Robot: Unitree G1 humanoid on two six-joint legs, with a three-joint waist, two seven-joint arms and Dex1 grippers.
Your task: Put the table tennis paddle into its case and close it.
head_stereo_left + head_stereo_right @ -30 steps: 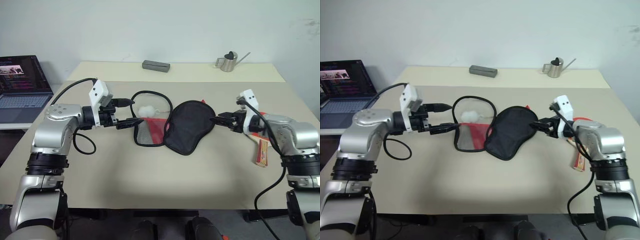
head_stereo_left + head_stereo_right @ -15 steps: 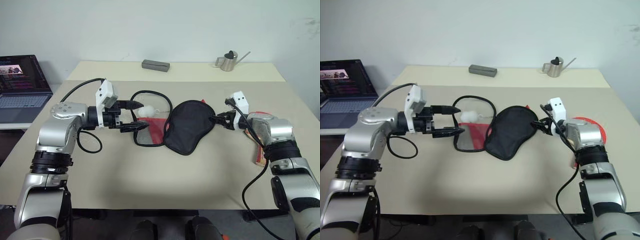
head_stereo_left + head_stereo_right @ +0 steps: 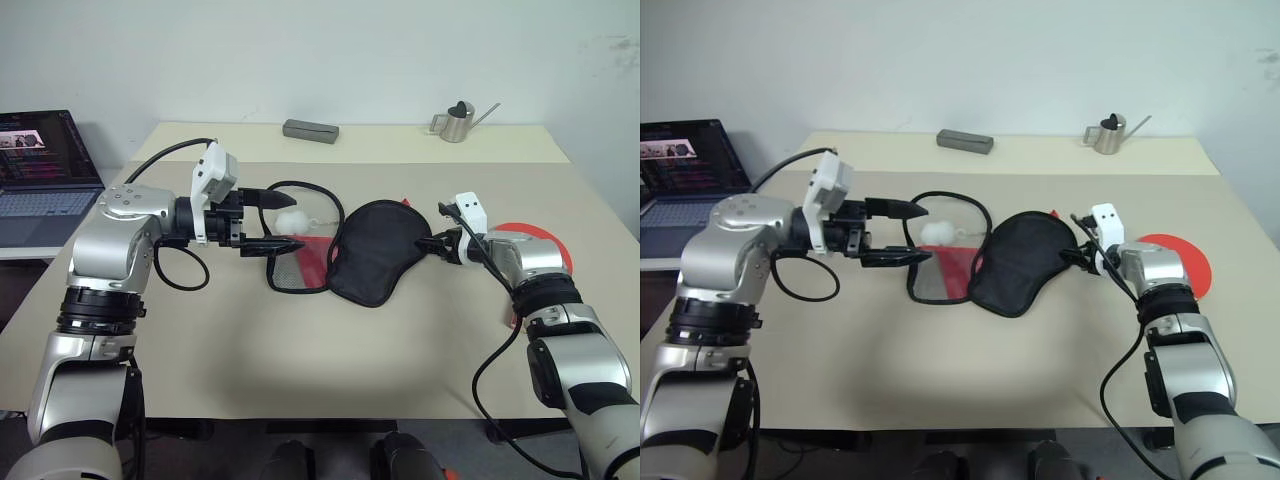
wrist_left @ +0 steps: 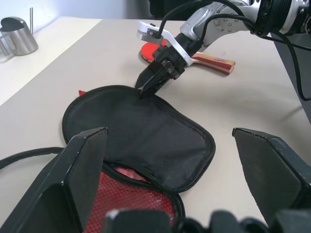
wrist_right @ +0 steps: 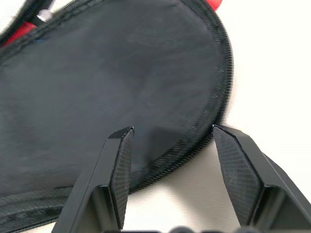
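Case (image 3: 375,252) is lying unzipped near the middle of the beige surface (image 3: 300,350), black flap spread toward the robot's right, red mesh-lined half (image 3: 300,262) showing beside it on the left. White pom-pom (image 3: 290,221) is resting just behind the red half, inside the loop of the open zip edge.

Right claw (image 5: 170,145) is sitting at the right rim of the black flap, fingers apart and straddling the zipped edge; one finger (image 5: 119,170) is lying over the fabric, the other (image 5: 238,170) over bare surface. Nothing clamped.

Left claw (image 3: 272,218) is hovering over the case's left side, pointing toward the robot's right, fingers spread wide and holding nothing.

Paddle (image 4: 204,54) is lying flat on the surface behind the right arm, well apart from the case, red face (image 3: 1185,262) showing past the right forearm.

Laptop (image 3: 45,165) is standing open off the left edge. Grey box (image 3: 311,129) and small metal can (image 3: 457,123) are sitting along the far edge.
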